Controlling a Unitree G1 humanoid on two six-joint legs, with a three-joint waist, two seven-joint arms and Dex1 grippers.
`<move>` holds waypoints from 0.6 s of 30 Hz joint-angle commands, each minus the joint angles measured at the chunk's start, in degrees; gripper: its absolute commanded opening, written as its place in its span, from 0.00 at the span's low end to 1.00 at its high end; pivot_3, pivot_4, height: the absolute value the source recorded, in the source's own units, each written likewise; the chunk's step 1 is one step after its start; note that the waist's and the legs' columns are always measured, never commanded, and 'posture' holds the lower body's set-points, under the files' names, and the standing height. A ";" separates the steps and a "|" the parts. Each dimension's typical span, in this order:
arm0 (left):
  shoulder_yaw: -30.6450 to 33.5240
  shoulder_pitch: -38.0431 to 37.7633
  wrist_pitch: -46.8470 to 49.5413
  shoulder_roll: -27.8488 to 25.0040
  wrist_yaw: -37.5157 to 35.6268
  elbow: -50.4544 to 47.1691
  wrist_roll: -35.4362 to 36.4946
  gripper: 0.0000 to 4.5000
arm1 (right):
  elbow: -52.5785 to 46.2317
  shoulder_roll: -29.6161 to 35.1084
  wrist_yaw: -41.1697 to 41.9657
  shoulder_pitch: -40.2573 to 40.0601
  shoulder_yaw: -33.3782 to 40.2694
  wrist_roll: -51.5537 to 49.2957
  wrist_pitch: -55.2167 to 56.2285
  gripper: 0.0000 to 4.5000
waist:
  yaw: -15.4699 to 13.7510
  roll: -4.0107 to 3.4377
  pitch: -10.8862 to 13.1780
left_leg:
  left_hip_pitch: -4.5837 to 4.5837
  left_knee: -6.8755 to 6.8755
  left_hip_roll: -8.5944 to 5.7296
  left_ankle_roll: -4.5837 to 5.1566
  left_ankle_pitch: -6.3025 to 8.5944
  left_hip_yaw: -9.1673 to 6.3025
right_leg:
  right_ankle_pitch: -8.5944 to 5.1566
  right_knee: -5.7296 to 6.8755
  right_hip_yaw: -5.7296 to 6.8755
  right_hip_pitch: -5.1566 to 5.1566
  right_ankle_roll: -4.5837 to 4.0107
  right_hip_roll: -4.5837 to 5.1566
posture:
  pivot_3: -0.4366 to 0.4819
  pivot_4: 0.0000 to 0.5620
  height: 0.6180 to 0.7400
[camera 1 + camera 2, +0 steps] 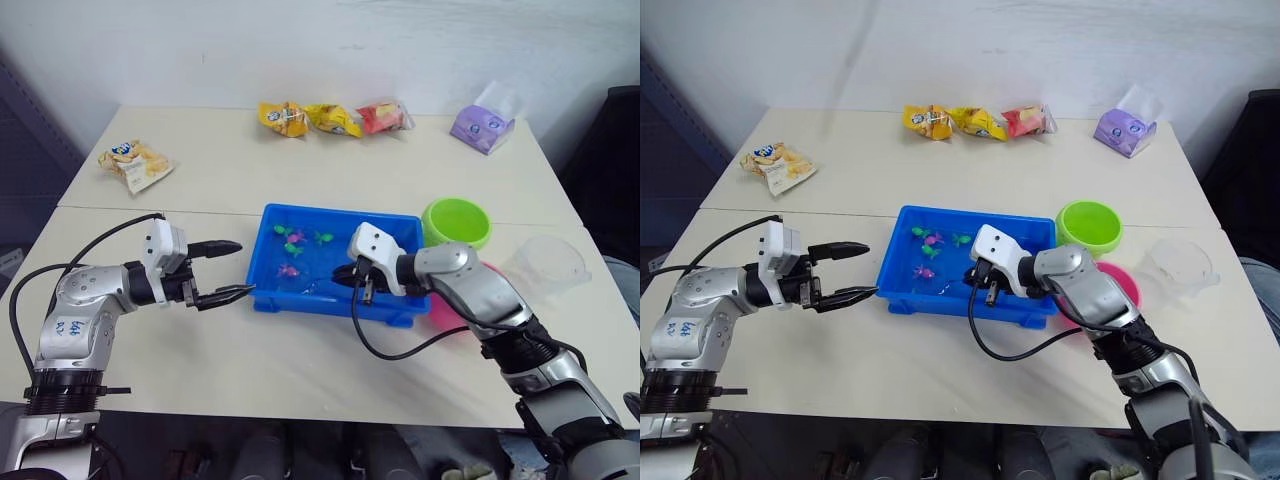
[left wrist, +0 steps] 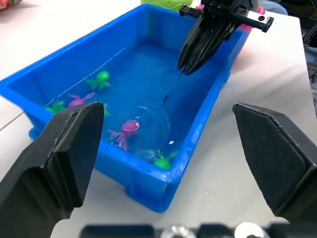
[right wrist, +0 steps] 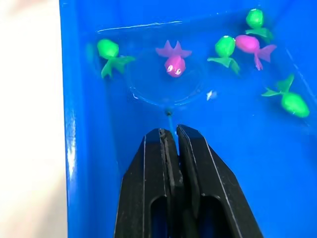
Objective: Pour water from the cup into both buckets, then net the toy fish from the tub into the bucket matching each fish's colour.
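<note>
Right gripper (image 3: 171,136) clamped on the net (image 3: 166,82) over the tub (image 1: 385,303)

Just ahead of its closed fingertips the hoop sits in the water around a pink fish (image 3: 174,62) — green fish (image 3: 110,52) beside it. The left gripper (image 1: 228,270) hovers wide open and empty just outside the tub's near-left end — both buckets lie behind the right arm.

Net (image 3: 166,82) hoop submerged in blue tub (image 1: 395,300) beneath one pink fish (image 3: 174,59)
</note>
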State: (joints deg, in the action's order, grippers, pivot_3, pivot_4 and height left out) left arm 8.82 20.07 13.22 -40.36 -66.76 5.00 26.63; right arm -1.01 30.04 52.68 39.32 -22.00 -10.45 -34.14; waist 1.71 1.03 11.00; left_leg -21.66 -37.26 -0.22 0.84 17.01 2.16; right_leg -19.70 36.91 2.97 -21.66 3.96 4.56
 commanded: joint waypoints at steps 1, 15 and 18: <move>0.24 0.90 -0.79 -0.10 0.06 -0.04 -0.02 1.00 | -3.93 0.86 1.07 -0.61 3.60 -2.04 -0.50 0.00 | 0.00 0.00 0.00 | 0.01 0.01 0.00 0.00 0.00 0.00 | 0.00 0.00 0.00 0.00 0.00 0.00 | 0.48 0.27 1.00; -1.82 3.72 -1.74 1.09 -1.63 -0.52 0.91 1.00 | -13.81 10.23 4.79 -8.96 15.54 -6.13 3.34 0.00 | -0.21 0.00 0.01 | 0.00 0.04 0.00 0.01 0.01 0.00 | 0.00 -0.10 0.00 0.02 0.00 0.00 | 0.48 0.27 1.00; -4.37 7.77 -1.14 3.77 -1.94 -1.92 1.11 1.00 | -15.47 11.94 4.92 -11.16 21.28 -10.49 1.28 0.00 | -0.49 0.00 0.00 | 0.00 0.03 0.00 0.01 0.02 -0.01 | 0.00 -0.11 0.01 0.04 0.00 0.01 | 0.48 0.27 1.00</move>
State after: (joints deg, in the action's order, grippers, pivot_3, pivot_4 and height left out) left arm 5.40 25.99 12.45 -37.26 -68.30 5.60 26.75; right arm -13.77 41.44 57.36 28.88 -4.52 -17.78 -31.77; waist 1.22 1.03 11.00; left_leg -21.66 -37.22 -0.22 0.85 17.03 2.15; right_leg -19.70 36.78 2.99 -21.61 3.96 4.57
